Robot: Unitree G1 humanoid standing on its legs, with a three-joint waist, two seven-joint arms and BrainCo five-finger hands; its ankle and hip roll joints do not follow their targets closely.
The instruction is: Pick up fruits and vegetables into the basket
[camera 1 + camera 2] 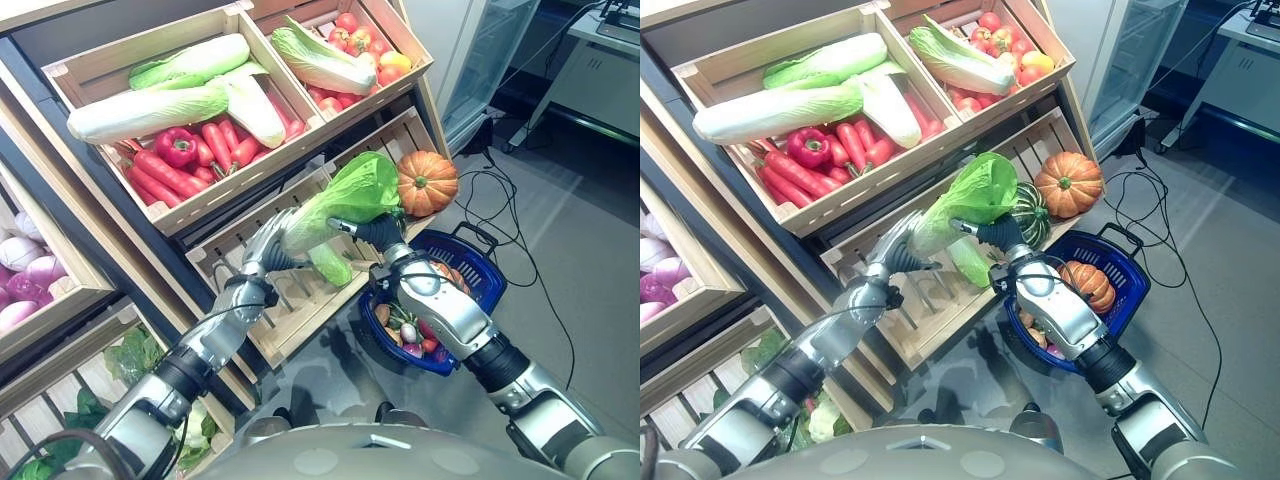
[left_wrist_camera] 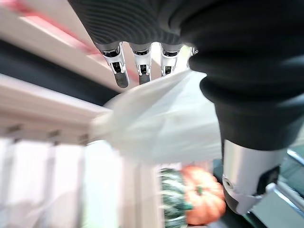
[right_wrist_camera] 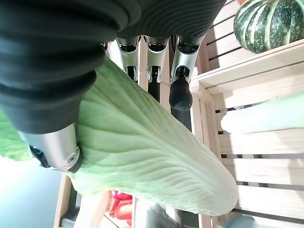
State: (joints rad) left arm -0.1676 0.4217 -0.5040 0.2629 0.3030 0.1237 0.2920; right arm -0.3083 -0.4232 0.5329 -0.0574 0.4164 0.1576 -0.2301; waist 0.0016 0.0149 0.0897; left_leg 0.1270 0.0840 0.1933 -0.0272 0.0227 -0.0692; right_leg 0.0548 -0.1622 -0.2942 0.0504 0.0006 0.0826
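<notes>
Your right hand is gripping one napa cabbage (image 1: 345,200) in the air in front of the wooden shelf. Your right hand (image 1: 998,234) is curling its fingers and thumb round the leafy green part; in the right wrist view the pale ribbed leaf is lying between the thumb and the fingers (image 3: 180,92). Your left hand (image 1: 268,243) is open beside the whitish stalk end, and in its own wrist view the fingers (image 2: 121,76) are spread near the pale stalk.

Just behind the cabbage, you are seeing a dark green striped squash (image 1: 1032,213) and an orange pumpkin (image 1: 427,183) sitting in the lower slatted crate (image 1: 300,300). Another pale cabbage (image 1: 330,265) is lying in that crate under the held one.

Below your right forearm, the blue basket (image 1: 1120,262) is standing on the floor, holding a small orange pumpkin (image 1: 1087,284) and a few small vegetables.

Higher up, one crate (image 1: 200,205) is holding long napa cabbages (image 1: 150,110), carrots (image 1: 165,175) and a red pepper (image 1: 177,146); the neighbouring crate (image 1: 400,40) is holding a further cabbage (image 1: 325,62) on red and yellow fruit (image 1: 365,42).
</notes>
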